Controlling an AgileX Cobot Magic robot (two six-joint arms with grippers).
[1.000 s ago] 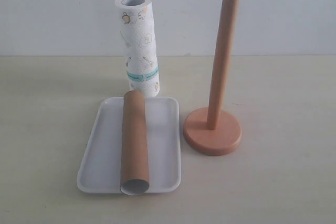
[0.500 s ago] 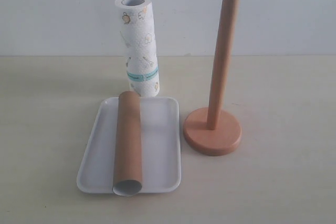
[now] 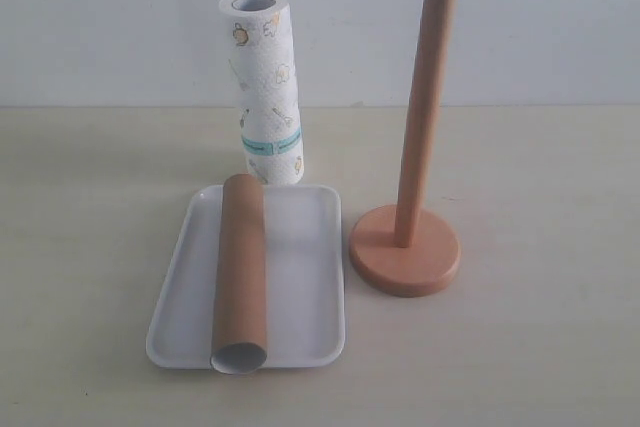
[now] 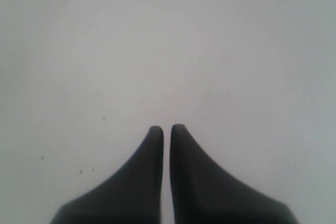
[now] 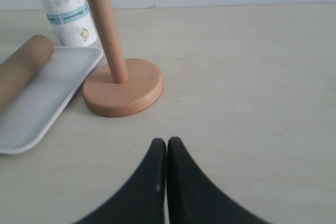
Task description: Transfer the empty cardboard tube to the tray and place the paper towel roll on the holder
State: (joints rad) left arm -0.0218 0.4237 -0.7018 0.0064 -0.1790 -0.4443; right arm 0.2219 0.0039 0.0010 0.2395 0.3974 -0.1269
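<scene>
Black right tool (image 5: 166, 142), pinched together, faces holder (image 5: 122, 84).

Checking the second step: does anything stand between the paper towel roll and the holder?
Nothing visible does. The paper towel roll stands upright behind the tray, and only tabletop lies between it and the holder, whose post is uncovered. The cardboard tube lies on the tray, clear of that path.

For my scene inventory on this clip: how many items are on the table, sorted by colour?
Brown: 2 (cardboard tube, wooden holder)
White: 2 (tray, paper towel roll)
Total: 4
</scene>
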